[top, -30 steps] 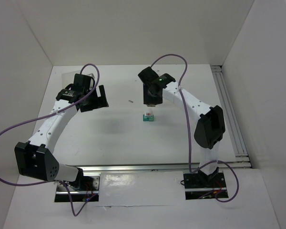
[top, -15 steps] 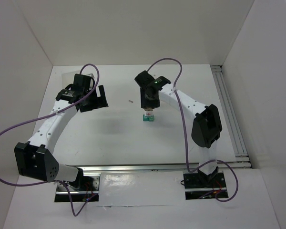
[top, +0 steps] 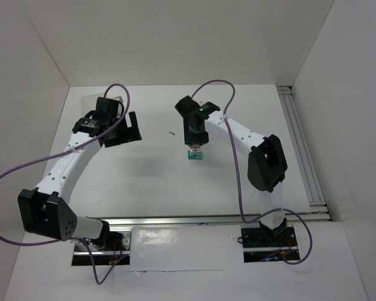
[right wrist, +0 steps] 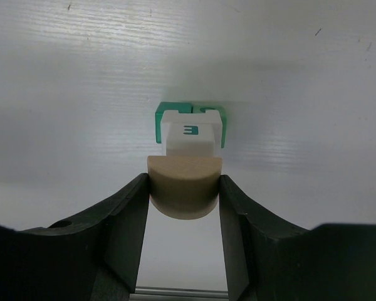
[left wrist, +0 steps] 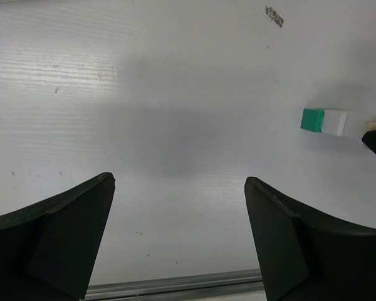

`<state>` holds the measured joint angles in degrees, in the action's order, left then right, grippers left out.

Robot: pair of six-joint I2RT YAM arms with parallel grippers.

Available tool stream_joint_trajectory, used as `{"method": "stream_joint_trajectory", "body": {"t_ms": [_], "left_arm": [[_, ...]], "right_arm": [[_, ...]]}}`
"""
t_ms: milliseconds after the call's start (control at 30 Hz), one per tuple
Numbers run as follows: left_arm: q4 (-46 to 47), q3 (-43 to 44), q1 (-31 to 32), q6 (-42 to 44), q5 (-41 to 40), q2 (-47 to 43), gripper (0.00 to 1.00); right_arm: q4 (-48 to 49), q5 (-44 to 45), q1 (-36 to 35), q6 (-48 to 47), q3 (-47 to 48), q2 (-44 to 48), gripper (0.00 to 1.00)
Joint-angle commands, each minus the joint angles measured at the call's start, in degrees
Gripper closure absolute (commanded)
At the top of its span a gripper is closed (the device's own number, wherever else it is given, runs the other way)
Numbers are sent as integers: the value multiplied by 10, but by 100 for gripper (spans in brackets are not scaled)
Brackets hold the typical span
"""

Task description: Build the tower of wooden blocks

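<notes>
A white cube with a small green mark on top sits on two teal-green cubes side by side; together they form a short stack at mid-table. My right gripper is shut on the tan round cylinder, holding it directly over the white cube; whether the two touch I cannot tell. From above, the right gripper hides the cylinder. In the left wrist view a teal cube and the white cube show at the right edge. My left gripper hangs open and empty, far left of the stack.
A translucent tray lies at the back left, behind the left arm. A small dark speck marks the table between the grippers. Aluminium rails run along the right side and the front. White walls enclose the table.
The right arm has swung slightly left, lowering the held cylinder toward the stack. The left arm has not moved.
</notes>
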<state>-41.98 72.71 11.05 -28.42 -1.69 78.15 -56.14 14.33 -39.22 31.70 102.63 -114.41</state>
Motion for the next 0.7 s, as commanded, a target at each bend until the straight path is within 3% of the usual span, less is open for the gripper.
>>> {"method": "stream_joint_trajectory", "body": {"t_ms": [0, 667], "left_arm": [[3, -5, 2, 13, -6, -18, 2], [3, -11, 2, 13, -6, -18, 2]], "right_arm": [[14, 8, -4, -3, 11, 2, 63], [9, 13, -4, -9, 22, -15, 63]]}}
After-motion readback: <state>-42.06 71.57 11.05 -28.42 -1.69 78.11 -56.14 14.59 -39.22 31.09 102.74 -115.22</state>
